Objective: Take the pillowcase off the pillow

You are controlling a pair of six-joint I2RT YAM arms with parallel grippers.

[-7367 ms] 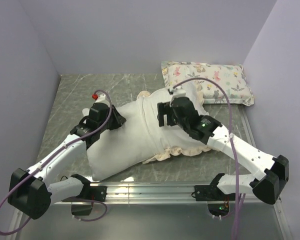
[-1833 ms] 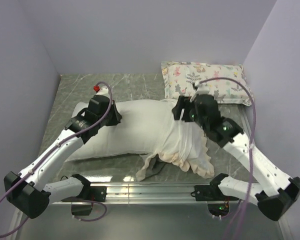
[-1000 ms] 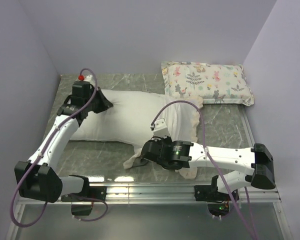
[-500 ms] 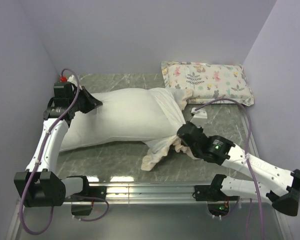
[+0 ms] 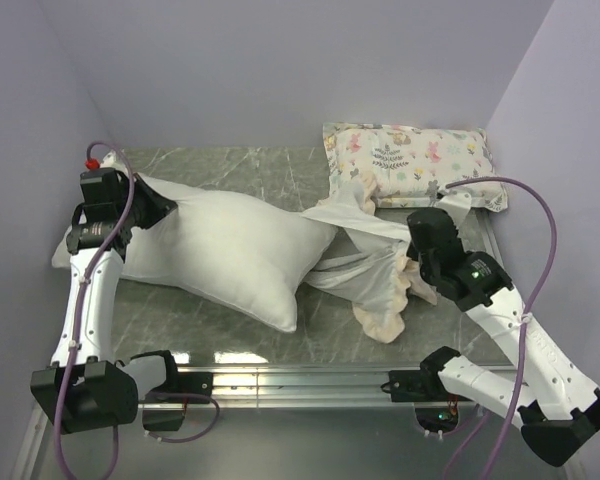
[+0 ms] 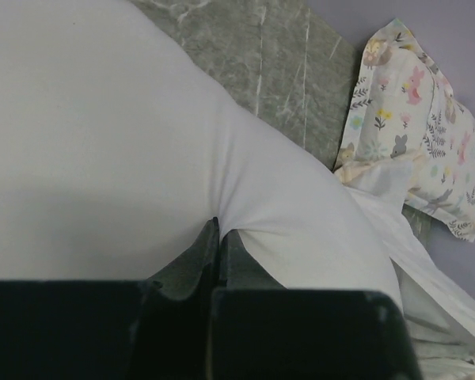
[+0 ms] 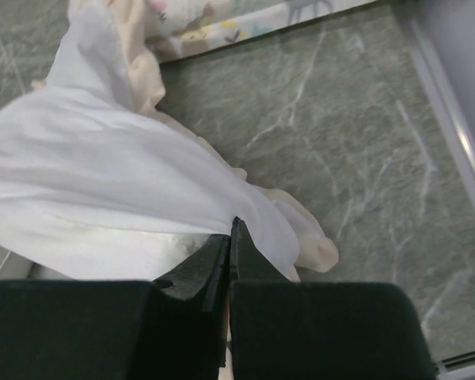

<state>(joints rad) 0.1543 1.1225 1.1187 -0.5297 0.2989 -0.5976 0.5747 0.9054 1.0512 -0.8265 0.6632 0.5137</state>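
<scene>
We are pinching the pillow (image 5: 230, 250) with our left gripper (image 6: 219, 231), jaws clamped on its white fabric at the far left of the table (image 5: 230, 170). Our right gripper (image 7: 232, 226) is gripping the pillowcase (image 5: 375, 280), jaws closed on its white inner side. The pillowcase is lying bunched on the right, cream ruffle showing, touching the pillow's right end and the printed pillow (image 5: 420, 160)
</scene>
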